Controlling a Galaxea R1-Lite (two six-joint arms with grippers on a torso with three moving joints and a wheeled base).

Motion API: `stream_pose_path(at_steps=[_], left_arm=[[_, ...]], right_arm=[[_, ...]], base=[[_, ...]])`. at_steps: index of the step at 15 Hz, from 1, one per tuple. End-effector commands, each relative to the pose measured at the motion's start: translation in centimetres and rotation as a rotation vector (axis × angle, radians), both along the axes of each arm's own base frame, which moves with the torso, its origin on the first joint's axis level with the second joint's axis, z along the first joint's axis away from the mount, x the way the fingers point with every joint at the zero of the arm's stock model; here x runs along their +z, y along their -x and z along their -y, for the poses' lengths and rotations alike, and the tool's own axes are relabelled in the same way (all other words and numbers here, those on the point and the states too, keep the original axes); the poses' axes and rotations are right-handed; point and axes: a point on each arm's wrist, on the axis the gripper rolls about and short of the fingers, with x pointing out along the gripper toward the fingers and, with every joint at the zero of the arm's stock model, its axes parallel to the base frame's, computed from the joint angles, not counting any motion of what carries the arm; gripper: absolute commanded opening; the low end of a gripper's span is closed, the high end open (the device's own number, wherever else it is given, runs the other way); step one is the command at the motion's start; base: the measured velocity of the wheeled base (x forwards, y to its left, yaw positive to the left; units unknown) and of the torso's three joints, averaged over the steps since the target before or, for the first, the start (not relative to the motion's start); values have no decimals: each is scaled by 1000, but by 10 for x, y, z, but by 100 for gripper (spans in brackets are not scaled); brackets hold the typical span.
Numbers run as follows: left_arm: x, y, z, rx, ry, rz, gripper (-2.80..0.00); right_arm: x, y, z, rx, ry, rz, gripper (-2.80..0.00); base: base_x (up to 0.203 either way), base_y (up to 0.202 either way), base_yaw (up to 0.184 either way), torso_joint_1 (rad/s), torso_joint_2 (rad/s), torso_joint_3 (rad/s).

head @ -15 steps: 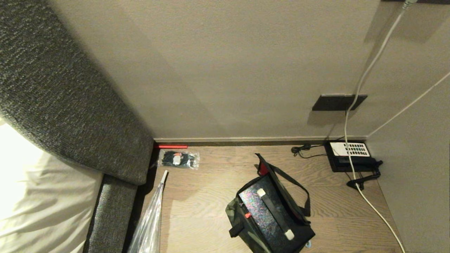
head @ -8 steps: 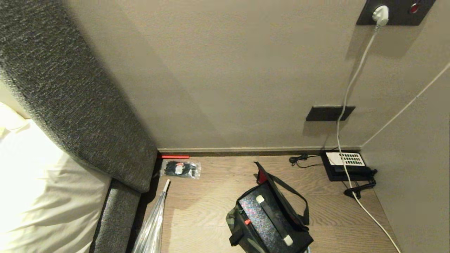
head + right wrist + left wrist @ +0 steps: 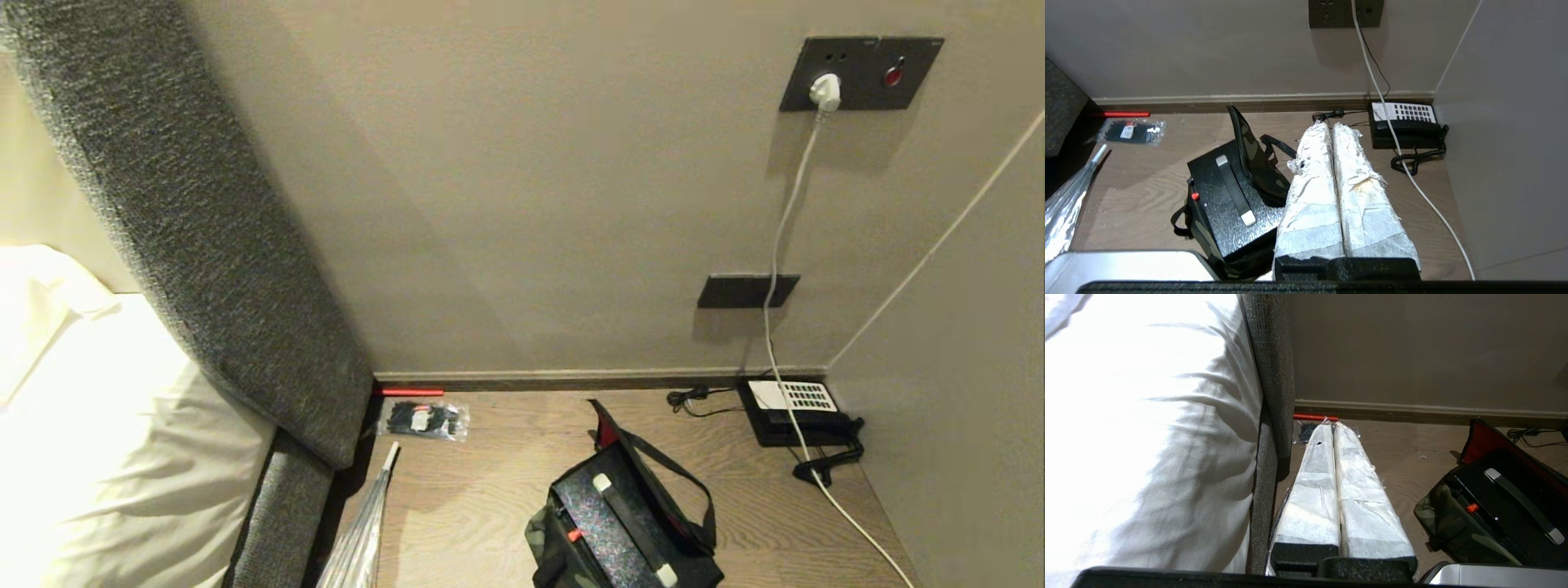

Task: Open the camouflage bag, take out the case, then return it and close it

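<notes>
Both jaws together, off the camouflage bag point(image 3: 563, 547) (lid up, speckled black case point(image 3: 612, 523) inside)

A bedroom, most likely in a hotel. At nine o'clock in the head view lies a bed point(image 3: 98, 457) with white sheets and a pillow, framed by a grey fabric headboard point(image 3: 204, 245) that runs up toward eleven o'clock. The floor point(image 3: 490, 490) is pale wood with a low skirting board against a plain beige wall point(image 3: 531, 204). At four o'clock a corded desk telephone point(image 3: 796, 408) sits on the floor in the corner. Above it, at two o'clock, a dark wall socket panel point(image 3: 857, 73) holds a white plug point(image 3: 824, 88) whose cable point(image 3: 775, 269) hangs down.
</notes>
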Motion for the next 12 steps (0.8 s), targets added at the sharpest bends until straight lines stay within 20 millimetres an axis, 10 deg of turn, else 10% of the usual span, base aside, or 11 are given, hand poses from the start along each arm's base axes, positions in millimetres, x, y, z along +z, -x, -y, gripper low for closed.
stream_pose_path(at_steps=[1,12], left_arm=[[0,0,0,0,0,1,-280],[-1,0,0,0,-1,-2,-280]], right_arm=[[0,0,0,0,-2,-6,-280],[0,0,0,0,2,-4,-280]], base=[[0,0,0,-1,1,209],[0,0,0,3,3,202]])
